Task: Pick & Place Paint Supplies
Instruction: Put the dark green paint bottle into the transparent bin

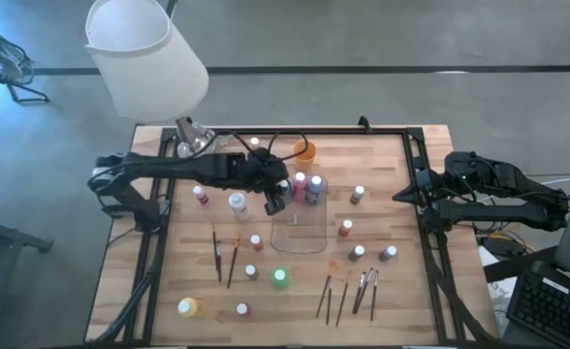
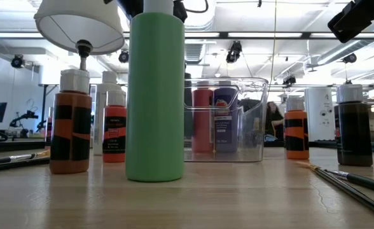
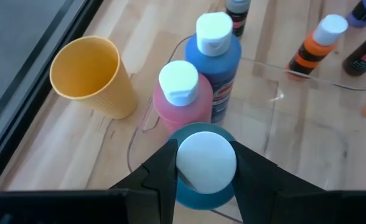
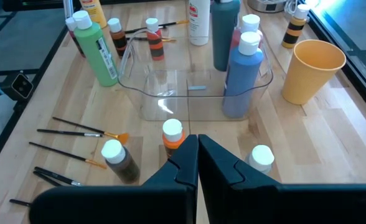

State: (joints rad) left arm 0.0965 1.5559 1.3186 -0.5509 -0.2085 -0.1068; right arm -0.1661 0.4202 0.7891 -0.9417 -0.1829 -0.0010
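Here the left gripper is clamping an upright teal, white-capped paint bottle, hanging directly over the clear rectangular plastic tray just beside the pink bottle and blue bottle, while the shut right gripper is waiting well apart at the table's right edge.

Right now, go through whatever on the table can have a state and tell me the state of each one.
left gripper: shut on teal bottle, over the tray
right gripper: shut, empty, at the table's right edge
clear tray: upright, holding two bottles at its far end
pink bottle: upright in tray, capped
blue bottle: upright in tray, capped
orange cup: upright, empty
green bottle: upright, capped
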